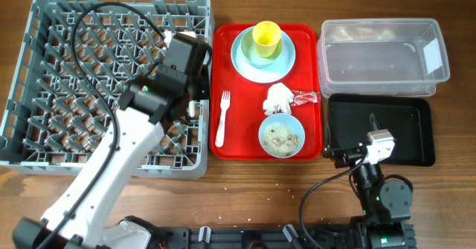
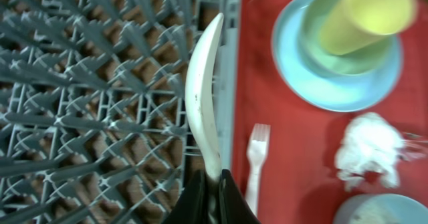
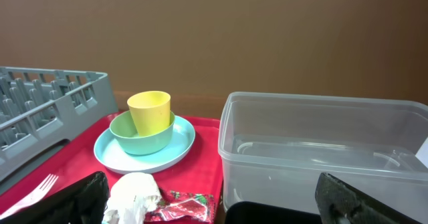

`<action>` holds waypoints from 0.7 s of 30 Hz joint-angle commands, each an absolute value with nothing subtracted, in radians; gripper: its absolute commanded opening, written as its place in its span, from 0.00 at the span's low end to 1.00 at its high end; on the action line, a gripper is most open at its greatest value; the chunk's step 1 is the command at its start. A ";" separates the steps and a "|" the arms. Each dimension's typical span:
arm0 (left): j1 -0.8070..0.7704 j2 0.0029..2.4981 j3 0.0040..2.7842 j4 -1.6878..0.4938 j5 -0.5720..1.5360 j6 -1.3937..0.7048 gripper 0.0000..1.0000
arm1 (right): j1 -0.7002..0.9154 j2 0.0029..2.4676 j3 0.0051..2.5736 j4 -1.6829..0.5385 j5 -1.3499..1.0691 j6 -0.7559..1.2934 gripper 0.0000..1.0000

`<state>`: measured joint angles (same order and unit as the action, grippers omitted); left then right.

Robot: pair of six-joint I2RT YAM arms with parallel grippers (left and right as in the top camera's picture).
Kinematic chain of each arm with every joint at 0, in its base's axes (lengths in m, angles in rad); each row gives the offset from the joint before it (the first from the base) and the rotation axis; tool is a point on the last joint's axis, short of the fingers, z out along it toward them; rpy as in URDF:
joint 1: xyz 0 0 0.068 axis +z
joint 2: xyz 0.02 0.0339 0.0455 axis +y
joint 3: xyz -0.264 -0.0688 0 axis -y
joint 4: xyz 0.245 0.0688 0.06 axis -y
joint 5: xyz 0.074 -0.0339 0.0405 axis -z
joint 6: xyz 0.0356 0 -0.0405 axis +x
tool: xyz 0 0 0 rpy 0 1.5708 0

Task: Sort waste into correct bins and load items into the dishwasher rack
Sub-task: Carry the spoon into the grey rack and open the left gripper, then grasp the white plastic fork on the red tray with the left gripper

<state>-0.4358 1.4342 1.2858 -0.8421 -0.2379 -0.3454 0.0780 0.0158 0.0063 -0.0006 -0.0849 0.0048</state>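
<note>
My left gripper is shut on the handle of the white spoon, which hangs over the right edge of the grey dishwasher rack. From above the left gripper covers most of the spoon. The white fork, the napkin, the wrapper and a blue bowl of food scraps lie on the red tray. A yellow cup stands in a bowl on the blue plate. My right gripper is open and holds nothing.
The clear tub stands at the back right, with the black tray in front of it. The right gripper rests low over the black tray's left part. The left arm crosses the middle of the rack's front edge.
</note>
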 commanded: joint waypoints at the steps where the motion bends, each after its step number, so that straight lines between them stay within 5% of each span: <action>1: -0.369 1.546 1.275 -0.826 -0.225 -0.321 0.04 | 0.081 0.011 0.005 0.002 -0.076 0.000 1.00; 7: -0.342 1.720 1.275 -0.804 -0.214 -0.316 0.04 | 0.081 0.011 0.005 0.002 -0.076 0.000 1.00; 13: -0.342 1.741 1.275 -0.805 -0.199 -0.265 0.34 | 0.081 0.011 0.005 0.002 -0.076 0.000 1.00; 21: -0.357 1.520 1.279 -0.806 -0.077 -0.277 0.30 | 0.081 0.011 0.005 0.002 -0.076 0.000 1.00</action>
<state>-0.3466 1.6310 1.2816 -0.8078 -0.1818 -0.2638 0.0780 0.0158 0.0063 -0.0006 -0.0849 0.0048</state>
